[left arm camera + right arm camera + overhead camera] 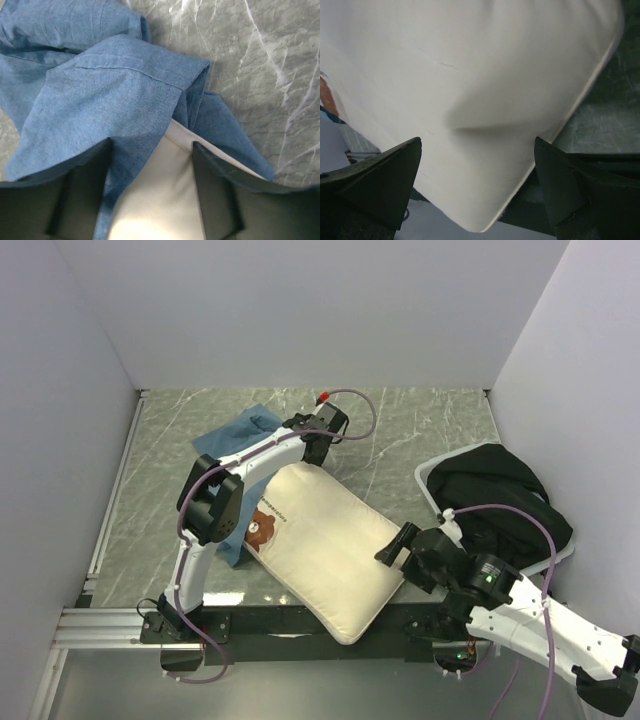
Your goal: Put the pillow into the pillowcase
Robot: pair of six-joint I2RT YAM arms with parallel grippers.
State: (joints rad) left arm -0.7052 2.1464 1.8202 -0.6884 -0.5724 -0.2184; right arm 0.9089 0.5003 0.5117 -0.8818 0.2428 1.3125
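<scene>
Pillow (325,540) lies diagonally on table (420,430), bear face up, near corner overhanging front edge. Pillowcase (235,435) bunched at far-left end, partly beneath pillow. Left gripper (151,145) open, jaws straddling pillowcase hem and pillow corner. Right gripper (478,142) open wide at pillow's right edge.

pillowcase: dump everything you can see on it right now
The pillowcase is plain denim-blue cloth with a stitched hem, no print. It lies crumpled on the marble-look table, back left, mostly hidden under the pillow and left arm; a strip shows again beside the pillow's bear face. In the left wrist view its folded edge laps over a pillow corner, the left hand open astride both.
</scene>
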